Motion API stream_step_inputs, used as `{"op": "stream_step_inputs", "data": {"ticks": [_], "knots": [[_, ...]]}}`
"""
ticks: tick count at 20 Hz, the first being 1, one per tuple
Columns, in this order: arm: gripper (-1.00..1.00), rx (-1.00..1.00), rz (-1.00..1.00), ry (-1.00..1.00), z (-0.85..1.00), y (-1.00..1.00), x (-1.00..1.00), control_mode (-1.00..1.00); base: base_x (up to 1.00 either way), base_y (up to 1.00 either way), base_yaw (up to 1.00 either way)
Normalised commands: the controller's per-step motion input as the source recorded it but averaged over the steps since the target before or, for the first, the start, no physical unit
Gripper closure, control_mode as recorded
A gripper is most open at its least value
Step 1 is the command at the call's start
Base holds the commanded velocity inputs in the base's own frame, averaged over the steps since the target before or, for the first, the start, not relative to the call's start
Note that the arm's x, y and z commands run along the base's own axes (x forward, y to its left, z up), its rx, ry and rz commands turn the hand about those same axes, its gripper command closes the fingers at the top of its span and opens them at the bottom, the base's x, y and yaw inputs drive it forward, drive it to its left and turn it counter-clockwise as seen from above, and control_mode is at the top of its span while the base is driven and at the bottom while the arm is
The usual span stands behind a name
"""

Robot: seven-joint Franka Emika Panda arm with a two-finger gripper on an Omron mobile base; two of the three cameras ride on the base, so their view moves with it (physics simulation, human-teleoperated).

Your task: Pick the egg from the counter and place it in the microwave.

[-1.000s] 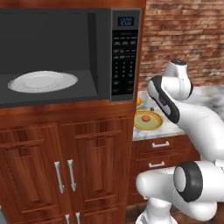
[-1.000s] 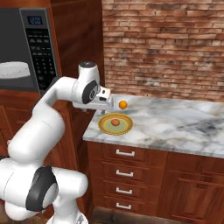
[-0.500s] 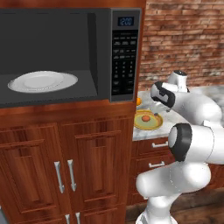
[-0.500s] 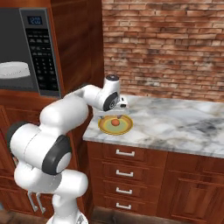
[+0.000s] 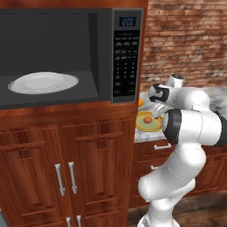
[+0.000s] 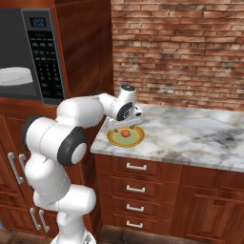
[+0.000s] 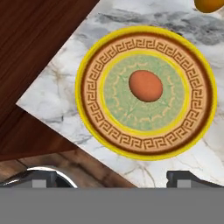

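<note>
The egg [image 7: 145, 85] is a small orange-brown oval lying in the middle of a yellow-rimmed patterned plate [image 7: 94, 124] on the marbled counter [image 6: 190, 133]. The egg [image 6: 125, 134] also shows from the right base, and from the left base the egg [image 5: 148, 119] is clear of my arm. My gripper [image 6: 123, 126] hangs just above the plate, open, with nothing between its fingertips [image 7: 186, 177]. It is apart from the egg. The microwave [image 5: 126, 53] stands open at the left, with a white round plate [image 5: 43, 82] inside.
A brighter orange round thing [image 7: 210, 4] lies on the counter beyond the patterned plate, near the wall. The plate sits close to the counter's left corner [image 7: 26, 104], beside the tall wooden cabinet [image 6: 86, 52]. Drawers [image 6: 136, 167] run below, and a brick wall [image 6: 181, 47] stands behind.
The arm has folded forward and the hand has swung from the back edge of the patterned plate to over it and lower. The egg and plate have not moved.
</note>
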Motion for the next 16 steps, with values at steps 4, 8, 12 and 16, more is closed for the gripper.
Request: {"op": "stream_step_inputs", "data": {"ticks": [4, 8, 12, 16], "knots": [[-1.0, -0.16, 0.09, 0.0, -0.43, 0.07, 0.57, -1.0, 0.0, 0.0, 0.0], [-1.0, -0.11, 0.06, 0.03, -0.47, 0.04, 0.54, -1.0, 0.0, 0.0, 0.0], [-1.0, -0.02, 0.06, 0.01, -0.27, 0.0, 0.45, -1.0, 0.0, 0.0, 0.0], [-1.0, -0.03, 0.05, 0.03, -0.27, 0.0, 0.34, -1.0, 0.0, 0.0, 0.0]]}}
